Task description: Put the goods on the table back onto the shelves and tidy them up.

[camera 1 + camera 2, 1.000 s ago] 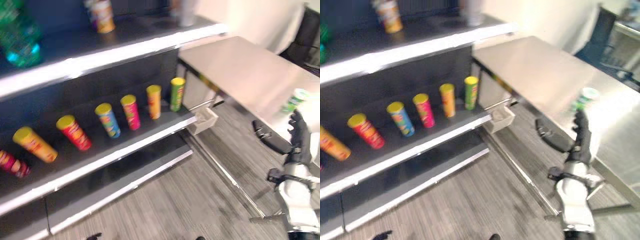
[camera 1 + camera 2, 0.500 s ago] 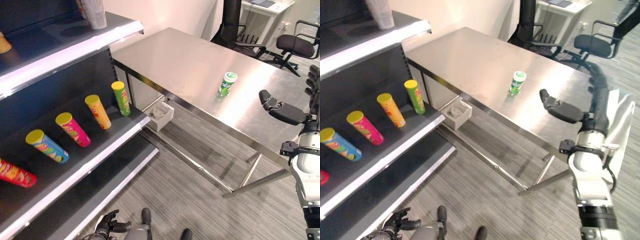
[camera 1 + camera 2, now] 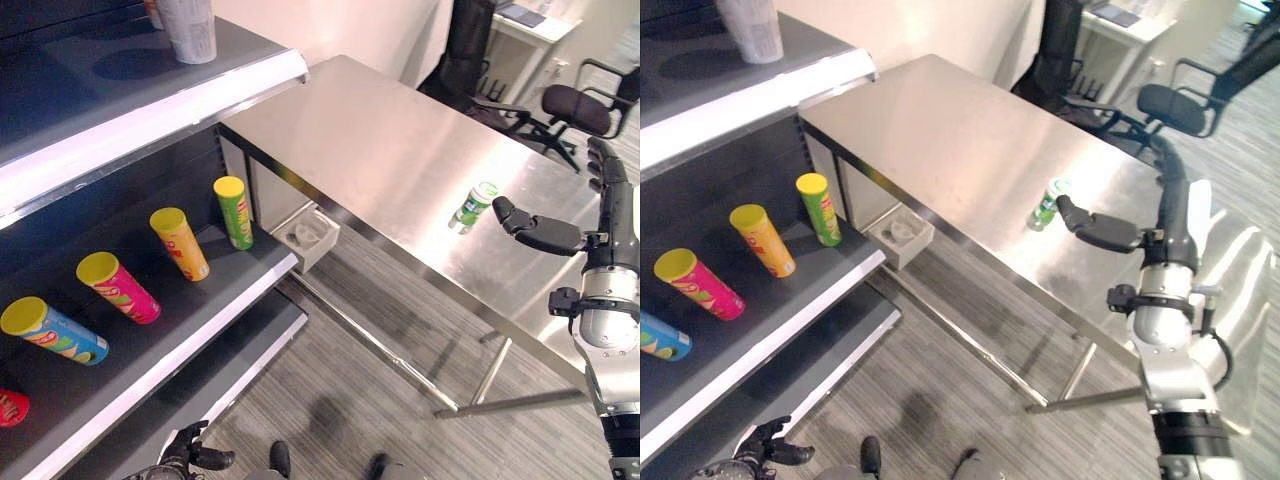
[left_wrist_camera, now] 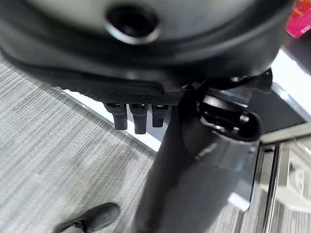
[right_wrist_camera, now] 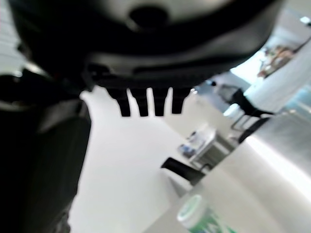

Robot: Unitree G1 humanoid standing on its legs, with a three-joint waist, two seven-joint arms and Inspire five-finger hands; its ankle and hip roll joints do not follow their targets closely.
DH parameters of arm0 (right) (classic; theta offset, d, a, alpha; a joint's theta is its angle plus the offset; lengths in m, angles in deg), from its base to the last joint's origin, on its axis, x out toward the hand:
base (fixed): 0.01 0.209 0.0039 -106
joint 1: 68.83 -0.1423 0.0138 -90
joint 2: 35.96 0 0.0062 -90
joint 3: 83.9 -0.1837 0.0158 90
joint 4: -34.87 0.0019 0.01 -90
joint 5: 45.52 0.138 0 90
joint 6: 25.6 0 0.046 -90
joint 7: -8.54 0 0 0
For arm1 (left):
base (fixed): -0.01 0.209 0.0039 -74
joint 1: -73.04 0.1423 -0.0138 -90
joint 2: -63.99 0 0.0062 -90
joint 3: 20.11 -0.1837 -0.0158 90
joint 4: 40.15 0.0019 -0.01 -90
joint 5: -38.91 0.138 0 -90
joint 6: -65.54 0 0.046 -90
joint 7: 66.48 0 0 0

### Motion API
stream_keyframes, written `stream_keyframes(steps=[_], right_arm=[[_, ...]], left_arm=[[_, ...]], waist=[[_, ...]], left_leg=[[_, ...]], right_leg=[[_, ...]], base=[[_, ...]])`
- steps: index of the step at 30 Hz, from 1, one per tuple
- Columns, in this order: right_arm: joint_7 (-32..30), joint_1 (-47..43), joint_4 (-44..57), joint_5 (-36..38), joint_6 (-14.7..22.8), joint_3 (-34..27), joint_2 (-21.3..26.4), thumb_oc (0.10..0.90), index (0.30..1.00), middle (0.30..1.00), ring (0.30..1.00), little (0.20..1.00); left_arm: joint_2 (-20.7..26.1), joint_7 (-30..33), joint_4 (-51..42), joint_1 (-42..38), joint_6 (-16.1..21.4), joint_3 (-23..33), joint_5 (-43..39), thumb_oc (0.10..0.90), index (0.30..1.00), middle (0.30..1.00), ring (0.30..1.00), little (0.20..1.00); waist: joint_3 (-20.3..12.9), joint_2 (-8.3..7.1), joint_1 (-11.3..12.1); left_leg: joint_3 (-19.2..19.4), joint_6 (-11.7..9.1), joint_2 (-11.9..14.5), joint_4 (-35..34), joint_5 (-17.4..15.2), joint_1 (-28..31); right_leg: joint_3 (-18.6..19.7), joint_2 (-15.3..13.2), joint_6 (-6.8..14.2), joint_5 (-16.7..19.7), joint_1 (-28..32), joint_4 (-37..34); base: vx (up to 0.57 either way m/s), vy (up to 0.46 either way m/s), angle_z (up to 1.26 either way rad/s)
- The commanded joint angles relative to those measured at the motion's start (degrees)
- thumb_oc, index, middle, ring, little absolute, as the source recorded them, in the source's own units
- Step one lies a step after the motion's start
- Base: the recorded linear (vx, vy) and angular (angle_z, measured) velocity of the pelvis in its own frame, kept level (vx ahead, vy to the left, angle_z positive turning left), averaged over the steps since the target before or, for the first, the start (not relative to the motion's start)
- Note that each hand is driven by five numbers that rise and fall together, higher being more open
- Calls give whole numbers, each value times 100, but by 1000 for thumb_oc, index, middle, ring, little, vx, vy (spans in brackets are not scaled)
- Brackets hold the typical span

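Left eye view, green can (image 3: 474, 204): upright on the steel table (image 3: 370, 140), near its front edge, just beside the right hand (image 3: 545, 234)'s thumb, not touching; fingers straight, spread, holding nothing.
Open room: bare tabletop behind the can; floor between table and shelves (image 3: 150, 110).
Right eye view, shelf: green tube (image 3: 818, 208), orange tube (image 3: 762, 239), pink tube (image 3: 697, 283) upright in a row.
Left hand (image 3: 758, 447): low by the floor, relaxed.
Right wrist view: can (image 5: 201, 217) beyond straight fingers (image 5: 146, 102).
Change: half a second ago, the hand was farther from the can.
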Motion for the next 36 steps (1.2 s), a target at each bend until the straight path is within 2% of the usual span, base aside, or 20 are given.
stream_keyframes(steps=[1,4,9,13,19,24,31,36], right_arm=[[-263,-277,122,-85,225,-666,406,800,900,900,900,900],[-145,-66,198,-207,190,-745,488,800,900,900,900,900],[388,223,229,9,208,-548,612,800,900,900,900,900],[522,386,287,-120,178,-403,400,800,900,900,900,900],[677,455,260,-111,186,-186,199,800,900,900,900,900],[204,192,-156,-850,-43,3,21,800,900,900,900,900],[-145,-217,-489,-1078,-137,234,-109,800,900,900,900,900],[-298,-487,-702,-1257,-192,377,-6,800,900,900,900,900]], left_arm=[[74,37,-101,164,170,19,288,800,900,900,900,900],[28,35,-89,253,171,119,273,800,900,900,900,900],[-15,-97,-92,396,151,149,264,800,900,900,900,900],[-76,-134,-72,493,144,162,263,800,900,900,900,900],[-102,-172,-109,558,144,149,304,800,900,900,900,900],[-133,-148,-309,735,184,141,257,800,900,900,900,900],[-127,-100,-248,799,199,40,340,800,900,900,900,900],[-101,-110,-278,829,214,-9,352,800,900,900,900,900]], waist=[[-556,-98,-5],[-670,-131,-4],[-708,-61,-36],[-693,37,-61],[-672,133,-56],[-549,282,55],[-430,402,193],[-379,433,304]], left_leg=[[-21,-518,288,113,-425,-110],[-62,-683,459,154,-386,-125],[-104,-873,733,139,-319,-114],[-72,-955,873,86,-245,-38],[-39,-1000,919,31,-202,-16],[-80,-974,880,8,-175,-107],[-209,-983,832,8,-116,-289],[-331,-999,807,8,-90,-387]], right_leg=[[188,565,128,378,155,194],[44,783,128,346,367,-159],[-104,1055,16,118,493,-288],[-177,1171,-68,-21,548,-288],[-238,1226,-106,-80,582,-288],[-292,1170,-95,-70,499,-288],[-397,1133,-109,-72,419,-288],[-501,1128,-124,-97,426,-288]], base=[[173,-166,64],[156,-235,11],[42,-133,3],[49,-71,6],[45,-15,3],[32,6,2],[6,2,13],[18,-13,12]])
